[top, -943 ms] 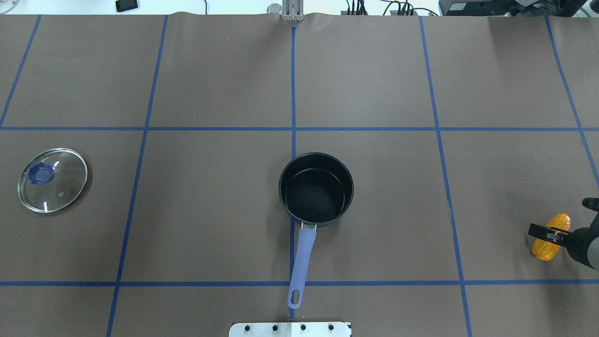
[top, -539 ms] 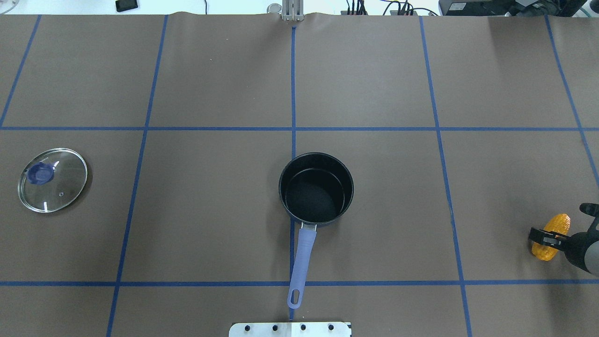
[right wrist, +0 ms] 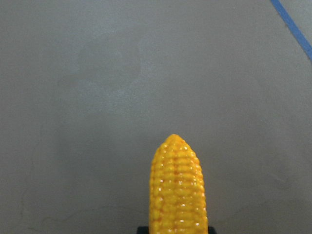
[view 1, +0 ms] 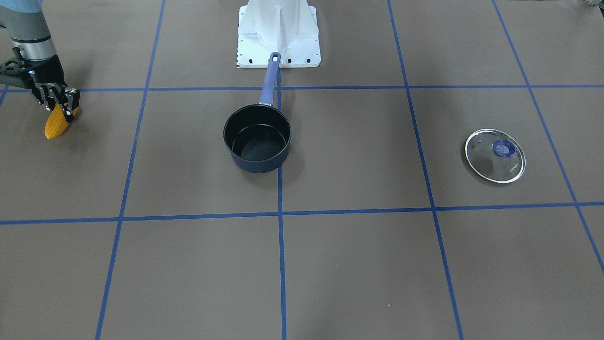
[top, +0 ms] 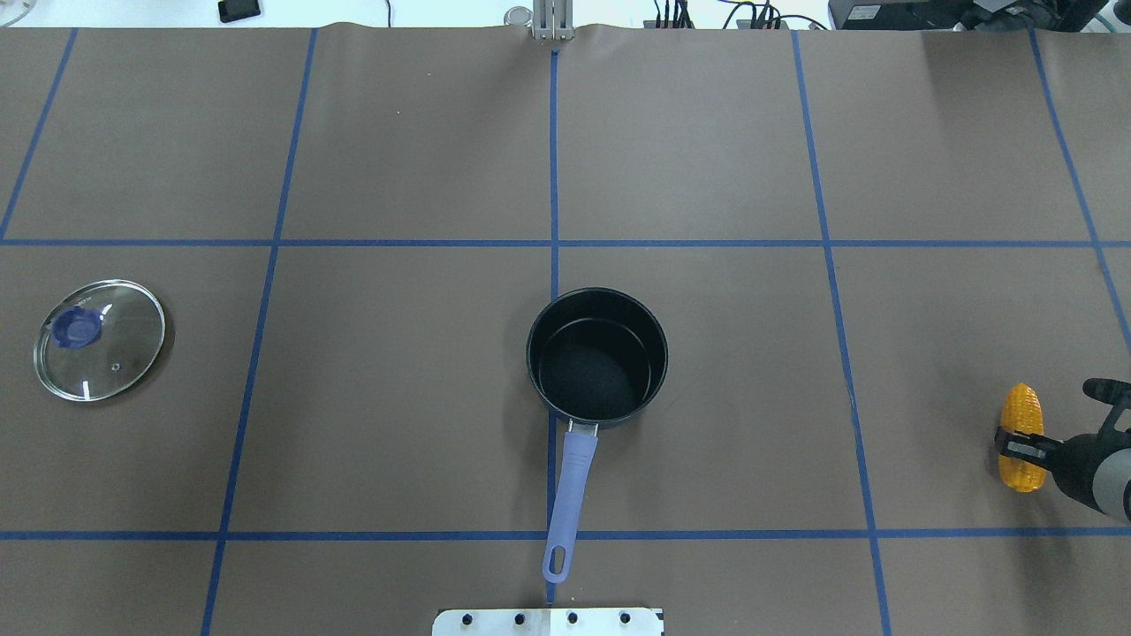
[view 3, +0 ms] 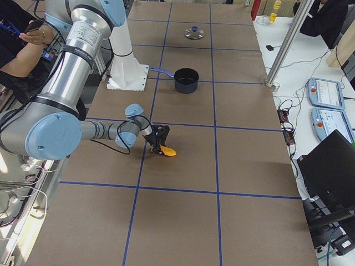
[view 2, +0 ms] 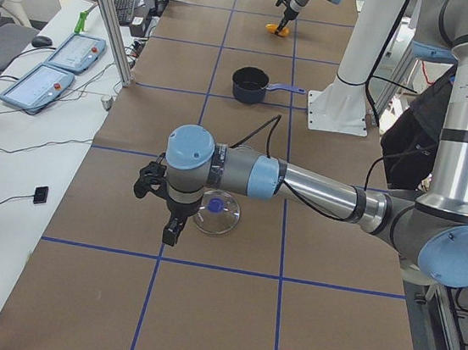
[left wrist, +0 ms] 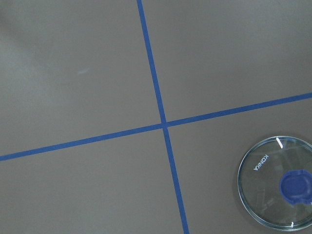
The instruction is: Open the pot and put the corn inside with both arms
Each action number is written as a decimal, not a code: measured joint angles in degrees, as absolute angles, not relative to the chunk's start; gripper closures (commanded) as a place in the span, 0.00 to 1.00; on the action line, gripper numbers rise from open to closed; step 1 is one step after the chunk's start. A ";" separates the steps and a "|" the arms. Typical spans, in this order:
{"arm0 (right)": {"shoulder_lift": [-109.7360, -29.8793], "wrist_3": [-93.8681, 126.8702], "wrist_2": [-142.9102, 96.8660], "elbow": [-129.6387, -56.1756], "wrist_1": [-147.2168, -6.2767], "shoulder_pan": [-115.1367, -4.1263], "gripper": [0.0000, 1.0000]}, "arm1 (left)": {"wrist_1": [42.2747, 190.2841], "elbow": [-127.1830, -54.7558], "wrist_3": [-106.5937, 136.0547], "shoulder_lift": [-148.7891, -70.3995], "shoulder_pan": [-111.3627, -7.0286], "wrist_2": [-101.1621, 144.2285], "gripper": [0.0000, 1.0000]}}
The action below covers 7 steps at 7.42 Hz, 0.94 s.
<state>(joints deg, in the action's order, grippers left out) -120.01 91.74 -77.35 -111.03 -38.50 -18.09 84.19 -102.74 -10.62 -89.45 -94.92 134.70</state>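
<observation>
The pot [top: 596, 358] stands open and empty at the table's middle, its purple handle [top: 570, 495] toward the robot base; it also shows in the front view [view 1: 257, 139]. The corn [top: 1022, 437] is at the far right, also seen in the front view [view 1: 55, 123] and at the bottom middle of the right wrist view [right wrist: 178, 190]. My right gripper [top: 1029, 446] is shut on the corn's middle, low over the table [view 1: 60, 105]. My left gripper [view 2: 173, 219] shows only in the exterior left view, above the lid; it is open.
The glass lid [top: 99, 340] with a blue knob lies flat at the far left, apart from the pot; it shows in the left wrist view [left wrist: 278, 183]. The white robot base [view 1: 278, 33] stands behind the pot handle. Blue tape lines grid the brown table.
The corn has swung from slanted to pointing straight away from the robot, and the right gripper has shifted slightly with it. The pot and lid have not moved.
</observation>
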 measured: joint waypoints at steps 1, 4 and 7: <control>-118.69 89.85 -77.70 -112.65 -38.50 -18.73 1.00 | 84.12 -103.12 -10.56 -89.07 -94.92 134.71 0.01; -107.00 83.25 -83.13 -113.99 -38.70 -23.03 1.00 | 83.99 -103.39 -10.46 -88.43 -94.92 134.71 0.01; -90.79 81.30 -90.39 -113.64 -41.92 -27.15 1.00 | 84.18 -103.39 -10.46 -87.53 -94.85 134.74 0.01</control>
